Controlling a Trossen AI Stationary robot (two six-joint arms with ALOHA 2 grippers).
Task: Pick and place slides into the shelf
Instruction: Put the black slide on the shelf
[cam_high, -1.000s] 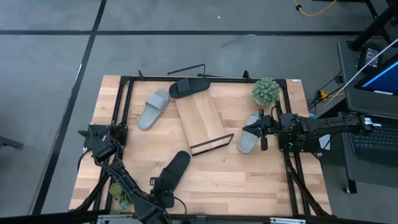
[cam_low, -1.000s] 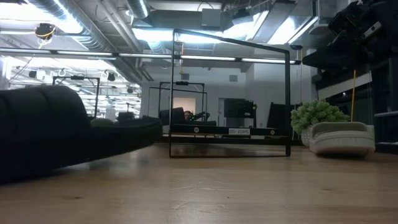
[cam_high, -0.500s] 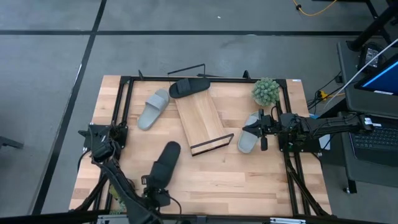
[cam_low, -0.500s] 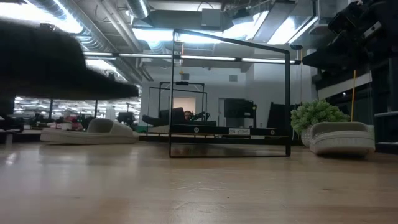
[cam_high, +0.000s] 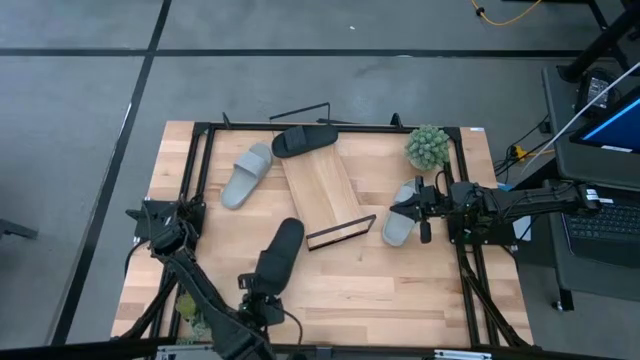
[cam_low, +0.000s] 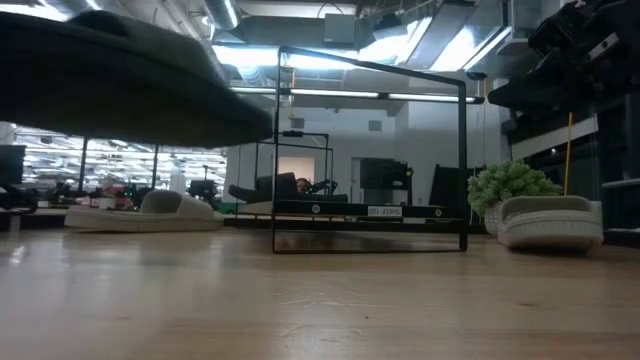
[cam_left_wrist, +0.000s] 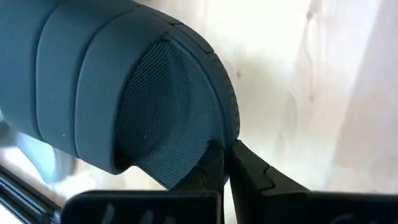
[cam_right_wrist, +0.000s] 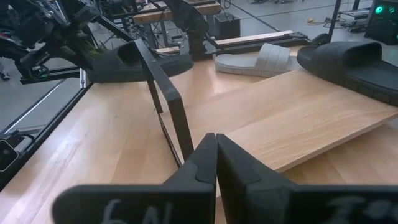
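My left gripper (cam_high: 262, 292) is shut on a black slide (cam_high: 279, 250), which hangs above the near left part of the table and fills the low view's upper left (cam_low: 110, 80). The shelf (cam_high: 320, 190) is a slanted wood board with a dark front edge. A second black slide (cam_high: 303, 140) lies on its far end. One grey slide (cam_high: 245, 174) rests sole-down on the table left of the shelf. Another grey slide (cam_high: 400, 217) lies right of the shelf, beside my shut right gripper (cam_high: 418, 212). My left gripper pinches the rim of the black slide's toe end (cam_left_wrist: 198, 148) between its two fingers (cam_left_wrist: 249, 171). The fingers come from the table's near side, slanting down. The slide reaches away from them toward the shelf, roughly level and lifted clear of the table.
A small green plant (cam_high: 427, 147) stands at the far right corner. The shelf's thin black wire frame (cam_low: 370, 150) stands upright at its front edge. A black rail frame (cam_high: 200, 180) borders the table. Bare wood lies near the front edge, right of the left arm.
My left gripper has risen with the black slide. The slide lay on the table a second ago and now hangs clear of it. Its free end has swung a little to the left and then back toward the shelf.
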